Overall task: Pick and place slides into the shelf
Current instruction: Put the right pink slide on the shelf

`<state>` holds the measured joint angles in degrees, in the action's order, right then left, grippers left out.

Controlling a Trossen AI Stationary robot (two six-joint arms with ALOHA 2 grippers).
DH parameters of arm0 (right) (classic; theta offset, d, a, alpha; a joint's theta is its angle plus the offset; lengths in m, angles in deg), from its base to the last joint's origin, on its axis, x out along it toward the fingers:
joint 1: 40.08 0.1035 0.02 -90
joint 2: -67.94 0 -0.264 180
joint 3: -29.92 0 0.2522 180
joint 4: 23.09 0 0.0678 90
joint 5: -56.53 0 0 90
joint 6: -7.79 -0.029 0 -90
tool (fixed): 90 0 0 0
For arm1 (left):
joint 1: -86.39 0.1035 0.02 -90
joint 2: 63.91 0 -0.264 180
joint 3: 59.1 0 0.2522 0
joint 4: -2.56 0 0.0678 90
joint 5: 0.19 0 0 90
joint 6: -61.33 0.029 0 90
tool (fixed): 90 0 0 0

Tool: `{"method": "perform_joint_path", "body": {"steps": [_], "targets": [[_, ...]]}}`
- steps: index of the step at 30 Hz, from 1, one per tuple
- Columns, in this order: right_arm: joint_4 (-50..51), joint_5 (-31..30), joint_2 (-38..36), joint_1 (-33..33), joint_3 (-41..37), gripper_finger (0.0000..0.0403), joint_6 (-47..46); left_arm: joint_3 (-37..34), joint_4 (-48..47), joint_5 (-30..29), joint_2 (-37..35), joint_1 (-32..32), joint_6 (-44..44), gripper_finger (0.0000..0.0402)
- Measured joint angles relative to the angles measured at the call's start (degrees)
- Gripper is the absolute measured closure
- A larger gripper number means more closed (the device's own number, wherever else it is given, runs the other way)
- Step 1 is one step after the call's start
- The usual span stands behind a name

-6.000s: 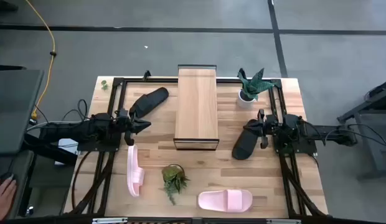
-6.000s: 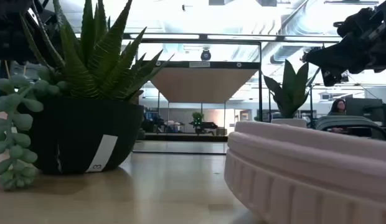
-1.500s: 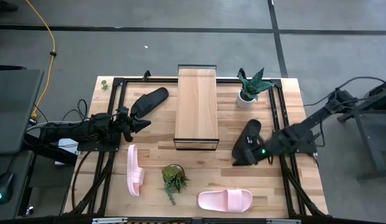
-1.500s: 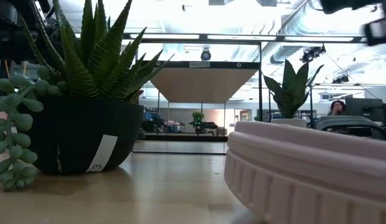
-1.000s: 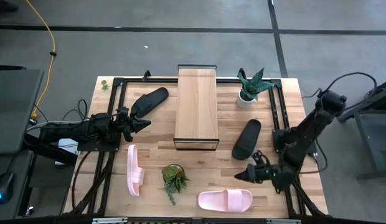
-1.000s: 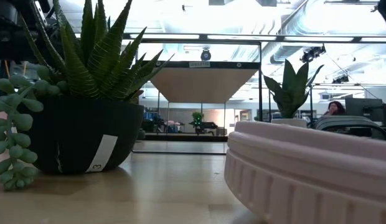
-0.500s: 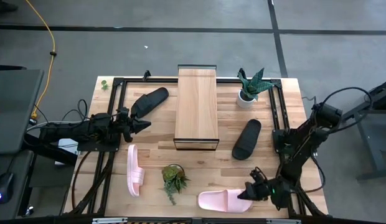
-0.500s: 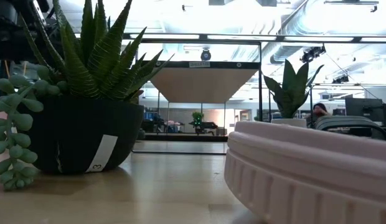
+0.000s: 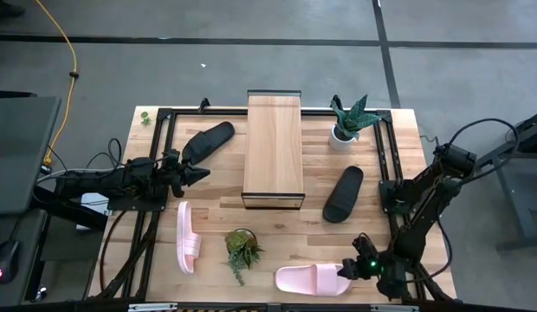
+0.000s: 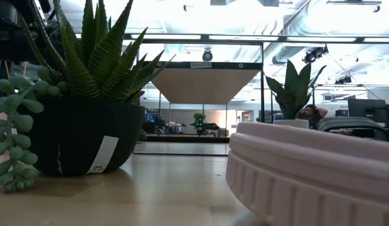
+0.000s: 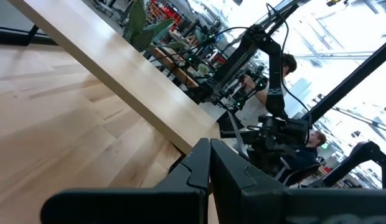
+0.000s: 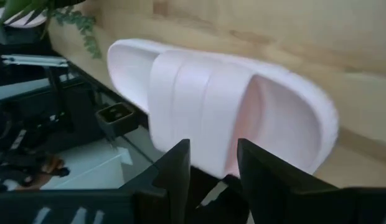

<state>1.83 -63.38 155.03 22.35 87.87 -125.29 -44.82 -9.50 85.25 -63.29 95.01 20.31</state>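
Right gripper (image 9: 353, 269), jaws open, sits right at one end of the pink slide (image 9: 313, 278), which lies lengthwise along the counter's (image 9: 277, 224) near edge. Left gripper (image 9: 197, 173) is shut, parked far off.

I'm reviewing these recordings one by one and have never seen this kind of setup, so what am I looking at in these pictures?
Two dark robot arms work at a wooden table. One picture looks straight down, one looks level across the tabletop, and two come from cameras on the arms' wrists.

On the table stand a low wooden shelf and two potted plants. Four slides lie around them: two black slides and two pink slides.

The left gripper is shut and empty, waiting near the far black slide. The right gripper is open at the end of the near pink slide; its wrist camera shows that slide right ahead of its fingers. Nothing is held yet.
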Motion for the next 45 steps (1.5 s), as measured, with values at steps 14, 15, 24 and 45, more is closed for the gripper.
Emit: {"method": "perform_joint_path", "body": {"steps": [14,15,24,45], "targets": [[-4.81,-0.34,4.61,0.0,0.0,0.0279,-0.15,0.0,-0.02,0.04,0.0,0.0,-1.82,0.0401],[-5.52,-0.59,5.15,0.0,0.0,0.0279,-0.17,0.01,-0.02,0.02,0.0,0.0,-1.81,0.0401],[-13.81,-3.01,10.39,0.0,-0.02,0.0279,-0.41,0.0,-0.04,0.04,0.0,0.0,-1.8,0.0401],[-17.04,-11.61,12.02,-0.07,-0.04,0.0299,1.32,0.02,-0.04,0.04,0.0,0.0,-1.74,0.0401]]}}
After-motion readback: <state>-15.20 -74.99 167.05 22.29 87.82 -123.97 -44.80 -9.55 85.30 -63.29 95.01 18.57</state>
